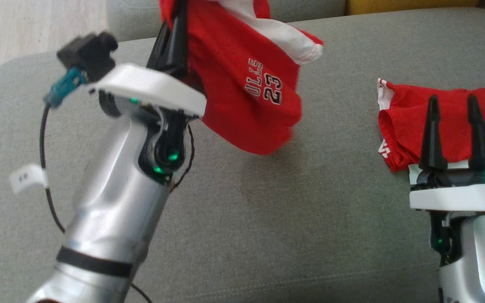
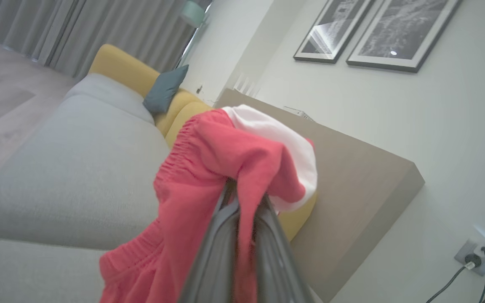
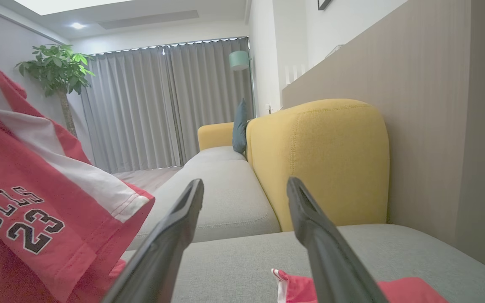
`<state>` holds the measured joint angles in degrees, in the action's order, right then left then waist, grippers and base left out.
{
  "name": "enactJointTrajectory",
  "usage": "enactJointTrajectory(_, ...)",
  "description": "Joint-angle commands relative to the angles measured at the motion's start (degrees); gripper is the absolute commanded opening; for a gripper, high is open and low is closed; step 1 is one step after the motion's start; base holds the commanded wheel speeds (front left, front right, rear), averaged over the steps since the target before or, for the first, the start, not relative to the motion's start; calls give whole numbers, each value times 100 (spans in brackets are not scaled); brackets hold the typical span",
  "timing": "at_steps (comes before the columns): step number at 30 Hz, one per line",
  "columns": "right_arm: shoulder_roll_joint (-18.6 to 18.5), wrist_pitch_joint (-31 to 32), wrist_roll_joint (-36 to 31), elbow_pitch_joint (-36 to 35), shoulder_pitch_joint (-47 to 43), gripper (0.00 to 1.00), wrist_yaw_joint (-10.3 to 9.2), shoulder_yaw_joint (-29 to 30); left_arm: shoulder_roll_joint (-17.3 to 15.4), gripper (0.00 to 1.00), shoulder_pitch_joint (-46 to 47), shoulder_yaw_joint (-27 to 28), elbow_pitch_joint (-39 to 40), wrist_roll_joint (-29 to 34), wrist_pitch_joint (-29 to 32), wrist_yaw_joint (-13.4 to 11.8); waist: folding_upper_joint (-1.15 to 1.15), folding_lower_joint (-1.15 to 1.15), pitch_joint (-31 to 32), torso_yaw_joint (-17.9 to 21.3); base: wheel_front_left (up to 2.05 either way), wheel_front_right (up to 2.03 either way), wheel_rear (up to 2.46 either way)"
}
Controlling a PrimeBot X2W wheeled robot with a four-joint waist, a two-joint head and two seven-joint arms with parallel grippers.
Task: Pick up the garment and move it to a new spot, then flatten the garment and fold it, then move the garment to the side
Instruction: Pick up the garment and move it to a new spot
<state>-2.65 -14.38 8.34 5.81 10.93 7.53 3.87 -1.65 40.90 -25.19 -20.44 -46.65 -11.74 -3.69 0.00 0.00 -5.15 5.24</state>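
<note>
The grey woven sofa seat (image 1: 267, 219) spreads across most of the head view, with its bare stretch through the centre and bottom of the frame. That looks like where you set the load down. The garment (image 1: 242, 84), red shorts with a white side stripe and a printed "23", hangs bunched in the upper middle of the frame. Its long axis slants from the pinch at the top down toward the lower right, and its lower edge seems to hang clear of the cushion. The fabric looks thin and limp, and the left wrist view shows a gathered elastic waistband, so expect it to slump into folds instead of landing flat. A second red cloth (image 1: 406, 126) lies folded on the seat at the right edge, well apart from the shorts. Your left hand (image 1: 178, 25) is clamped on the garment, with its fingers buried in the cloth. Your right hand (image 1: 452, 101) stands with its fingers spread wide and gripping nothing, over the second cloth, so the left arm is the one placed to do the lowering.
</note>
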Motion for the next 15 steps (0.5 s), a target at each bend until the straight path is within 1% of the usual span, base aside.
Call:
enactJointTrajectory(1, -22, -51, 32, -164, 159, 100, -4, -113, -130, 0, 99, 138, 285, -161, -150, -89, 0, 0, -20, 27, 0, 0, 0)
enactJointTrajectory(3, -22, -54, 48, -148, 144, 100, -4, -91, -126, 0, -127, 7, 411, -430, -266, -290, 0, 0, -38, 35, 0, 0, 0)
enactJointTrajectory(4, -22, -55, 57, -143, 133, 100, -4, -86, -126, 0, -255, -105, 415, -468, -291, -361, 0, 0, -49, 30, 0, 0, 0)
enactJointTrajectory(5, -22, -57, 68, -139, 122, 100, -4, -75, -125, 0, -393, -220, 376, -442, -305, -426, 0, 0, -63, 14, 0, 0, 0)
enactJointTrajectory(7, -22, -59, 84, -133, 107, 100, -4, -66, -124, 0, -669, -495, 195, -294, -318, -449, 0, 0, -92, -32, 0, 0, 0)
enactJointTrajectory(10, -22, -60, 85, -141, 116, 100, -4, -79, -126, 0, -1052, -701, -137, 177, -323, -408, 0, 0, -125, -92, 0, 0, 0)
enactJointTrajectory(15, -22, -61, 34, -117, 107, 100, -4, -92, -299, 0, -1554, -604, -492, 1046, -324, -352, 0, 0, -133, -242, 0, 0, 0)
